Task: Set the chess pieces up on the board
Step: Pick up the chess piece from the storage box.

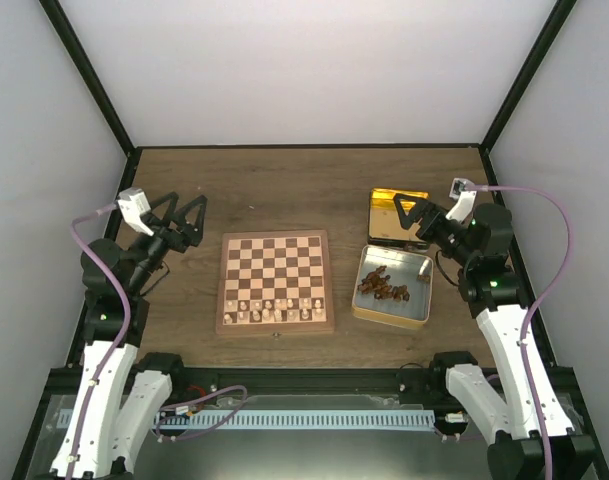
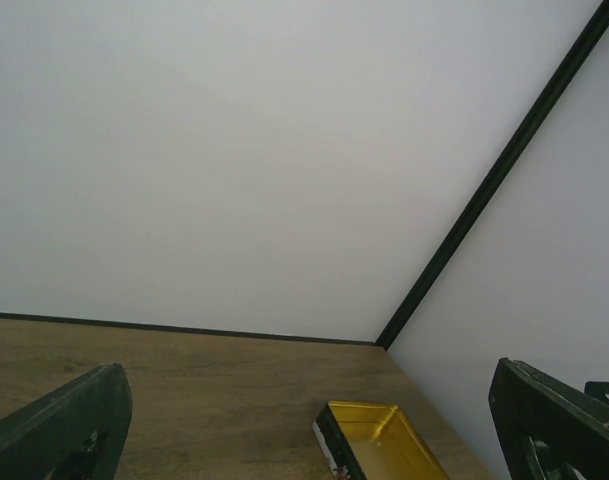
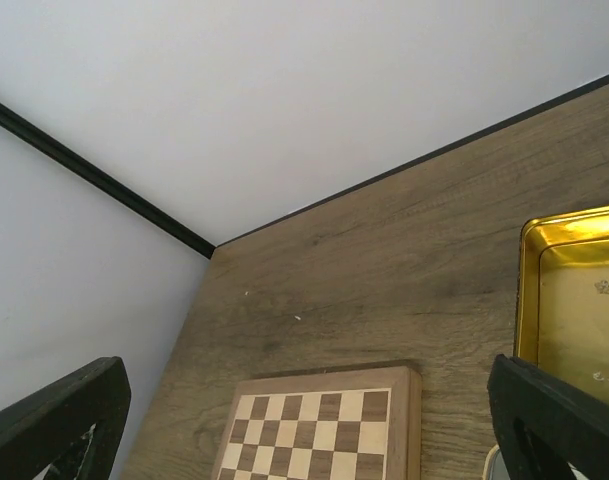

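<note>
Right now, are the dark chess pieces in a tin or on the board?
In the nearer tin: dark chess pieces lie heaped inside; the board holds none.

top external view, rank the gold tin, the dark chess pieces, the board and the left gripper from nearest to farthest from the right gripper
1. gold tin, back right, overlapped by the right gripper
2. dark chess pieces, in the tray nearer the arms
3. board, table centre
4. left gripper, far left
</note>
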`<state>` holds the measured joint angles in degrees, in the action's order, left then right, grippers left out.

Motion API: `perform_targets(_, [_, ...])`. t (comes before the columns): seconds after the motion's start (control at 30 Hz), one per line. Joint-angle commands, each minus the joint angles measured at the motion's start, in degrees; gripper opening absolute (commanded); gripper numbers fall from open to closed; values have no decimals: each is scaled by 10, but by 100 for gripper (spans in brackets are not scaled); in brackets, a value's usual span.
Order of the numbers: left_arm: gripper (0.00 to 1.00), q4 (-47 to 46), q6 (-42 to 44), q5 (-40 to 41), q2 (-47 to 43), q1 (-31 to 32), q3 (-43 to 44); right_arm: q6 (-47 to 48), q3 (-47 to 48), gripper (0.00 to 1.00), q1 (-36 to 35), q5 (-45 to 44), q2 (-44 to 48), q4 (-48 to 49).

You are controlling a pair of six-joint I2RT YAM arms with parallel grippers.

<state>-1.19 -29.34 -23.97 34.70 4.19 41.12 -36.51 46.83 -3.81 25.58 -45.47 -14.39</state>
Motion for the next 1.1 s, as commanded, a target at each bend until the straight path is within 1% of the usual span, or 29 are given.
perform_targets(0.0, [100,-3,-3,-5,-9,0,-1,-5,3,100,8,6,-2,7])
perform_targets(0.13, [100,-17,-3,-38,-17,0,-23,-38,-4,100,8,-5,-14,1])
perform_targets(0.27, [100,-15,-18,-43,-15,0,-52,-34,-15,100,8,11,-25,21])
perform_targets(0.4, [100,5,-46,-28,-4,-1,-74,12,0,100,8,62,-56,14])
perform_targets(0.5, [100,45,-54,-10,9,-1,-77,37,3,99,8,88,-75,3])
perform_targets(0.6, [100,71,-57,-5,22,-1,-82,51,3,95,8,100,-97,-2])
perform_targets(0.67, [100,95,-55,17,33,-1,-82,62,15,91,2,102,-121,-20])
perform_targets(0.73, [100,118,-46,33,48,-1,-79,73,21,90,-21,79,-136,-37])
perform_targets(0.87, [100,135,-26,25,89,-1,-62,74,17,89,-95,-15,-144,-82])
perform_targets(0.97, [100,142,-12,26,133,-1,-44,61,0,82,-155,-98,-156,-129])
perform_targets(1.03, [100,151,-5,36,156,-1,-32,52,-13,75,-194,-154,-171,-162])
perform_targets(1.07, [100,156,-3,41,166,-1,-26,53,-19,70,-208,-171,-178,-175])
